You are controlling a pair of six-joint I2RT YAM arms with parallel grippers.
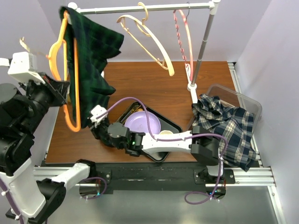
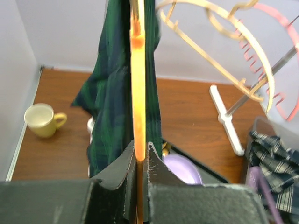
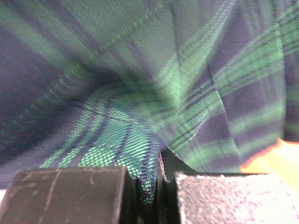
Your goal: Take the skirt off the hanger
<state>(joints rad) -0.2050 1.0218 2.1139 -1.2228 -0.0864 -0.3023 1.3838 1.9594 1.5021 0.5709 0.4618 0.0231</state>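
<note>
Left gripper (image 2: 138, 159) is clenched tight on the orange hanger (image 1: 71, 109), thin bar squeezed right between its pads. The dark green plaid skirt (image 1: 91, 56) is draped over that hanger, up by the left end of the rack (image 1: 145, 8). Right gripper (image 3: 156, 186) is pinched shut on a fold of the skirt's lower edge, near the black tray (image 1: 169, 124) with the purple plate (image 1: 135, 125). A cream hanger (image 1: 161, 46) and a pink hanger (image 1: 188, 46) hang on the rack. The yellow mug (image 2: 44, 120) sits on the wood, and another plaid garment (image 1: 231, 128) spills out of the clear bin (image 1: 247, 100) on the right
</note>
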